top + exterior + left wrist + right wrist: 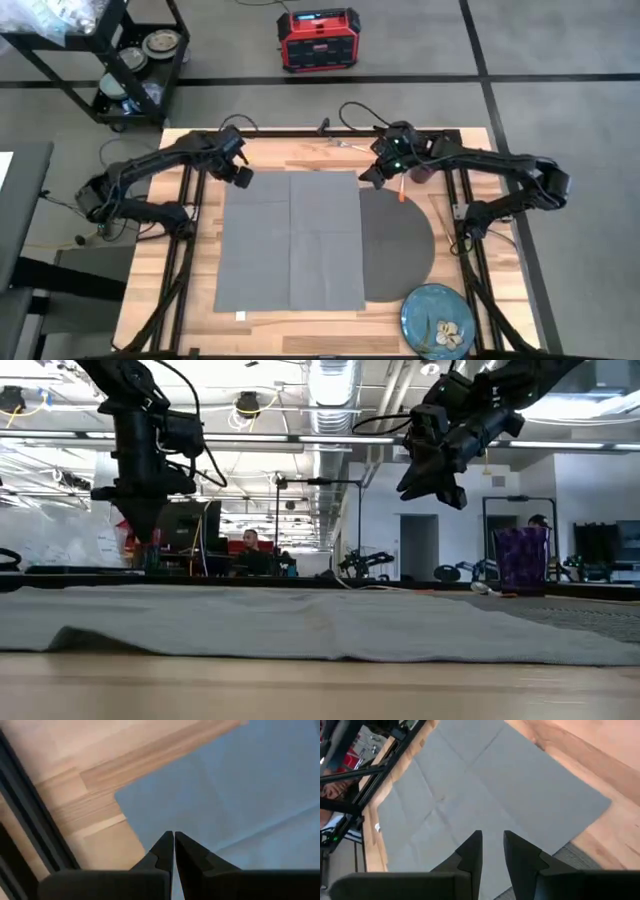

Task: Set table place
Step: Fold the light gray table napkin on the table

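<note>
The grey napkin (290, 240) lies spread flat on the middle of the table (200, 330), its right part over the round dark mat (405, 245). The blue-green plate (438, 322) sits at the near right corner. The purple cup (421, 172) and an orange-handled utensil (400, 190) stand at the far right. My left gripper (242, 177) hovers shut above the napkin's far left corner (120, 797). My right gripper (372, 177) hovers a little open above the far right corner (605, 800). In the low view both hang well clear of the cloth (300, 625).
A thin utensil (350, 147) lies by the table's far edge. A small white tag (240, 316) lies near the napkin's near left corner. A black cart (130, 60) and a red box (318, 38) stand on the floor beyond the far edge.
</note>
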